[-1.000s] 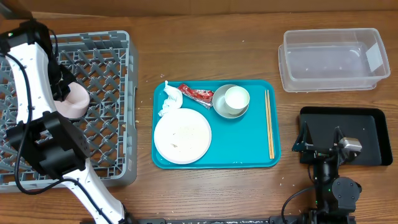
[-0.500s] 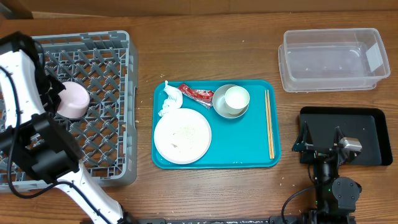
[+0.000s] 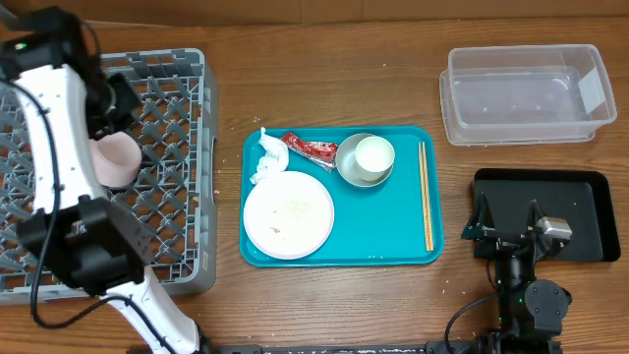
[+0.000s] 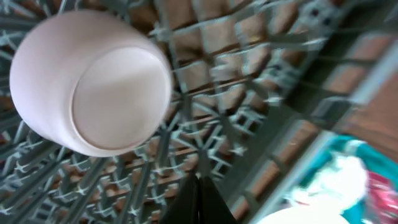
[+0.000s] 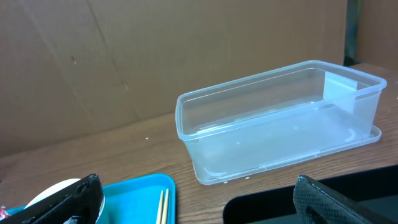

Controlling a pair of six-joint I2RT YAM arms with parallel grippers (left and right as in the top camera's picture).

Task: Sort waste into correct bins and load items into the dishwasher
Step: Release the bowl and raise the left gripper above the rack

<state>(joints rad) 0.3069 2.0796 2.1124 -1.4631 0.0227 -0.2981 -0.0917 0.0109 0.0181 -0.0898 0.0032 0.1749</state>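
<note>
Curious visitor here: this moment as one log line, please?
left gripper: shut, empty, over dish rack | pink cup: lying in rack | right gripper: open, above black tray

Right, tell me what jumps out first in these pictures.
The teal tray in the middle, carrying a large white plate, a metal bowl with a white cup in it, a napkin and a red wrapper. At left, a pale pink bowl lies in the big grey rack, beside the white left arm.
</note>
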